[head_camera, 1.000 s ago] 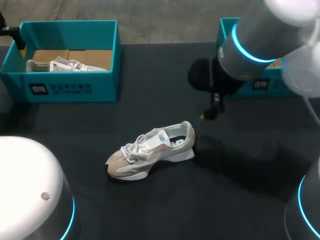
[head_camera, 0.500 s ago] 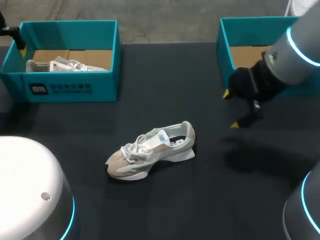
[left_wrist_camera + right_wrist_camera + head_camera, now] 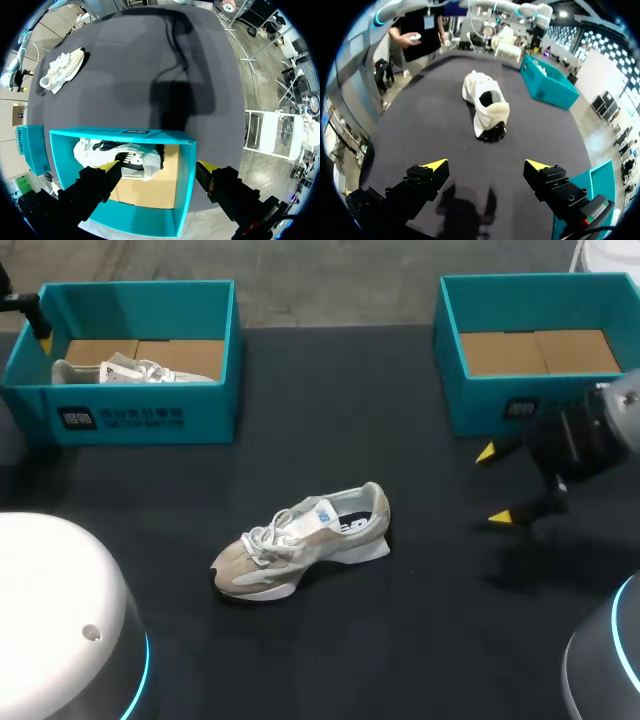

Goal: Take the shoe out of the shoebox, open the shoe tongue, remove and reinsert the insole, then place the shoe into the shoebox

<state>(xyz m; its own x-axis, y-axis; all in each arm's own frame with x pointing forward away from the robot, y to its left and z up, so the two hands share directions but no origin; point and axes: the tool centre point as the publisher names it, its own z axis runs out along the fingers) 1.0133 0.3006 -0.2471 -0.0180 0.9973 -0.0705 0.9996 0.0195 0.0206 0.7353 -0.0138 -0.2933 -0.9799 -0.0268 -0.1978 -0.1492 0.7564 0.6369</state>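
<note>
Table (image 3: 330, 400): flat, matte black top, my widest surface.

Left shoebox (image 3: 130, 420): teal card, open-topped and rectangular, at my far left. It has a brown cardboard floor and a dark label on the front wall. A second sneaker (image 3: 120, 370), white with loose laces, lies on its side inside.

Right shoebox (image 3: 480, 400): same teal card, at my far right, showing its brown cardboard floor.

Shoe (image 3: 300, 540): low beige-and-white sneaker standing on its sole near the table's middle, between the two boxes and well apart from both. The toe points to my left and the heel to my right. Suede-like toe panel, white laces, thick pale sole, dark insole visible in the opening.

Right gripper (image 3: 492, 484): hangs just in front of the right shoebox, well to the right of the shoe. Fingers are spread wide and hold nothing. In the right wrist view the gripper (image 3: 486, 165) faces the shoe (image 3: 487, 107) heel-on. The shoe lies ahead of the fingers, clearly apart from them.

Left gripper (image 3: 157, 167): hovers over the left shoebox (image 3: 185, 190), fingers wide apart and gripping nothing. One finger is above the second sneaker (image 3: 120, 157), the other past the box wall. The shoe (image 3: 62, 70) lies far off across the table.
</note>
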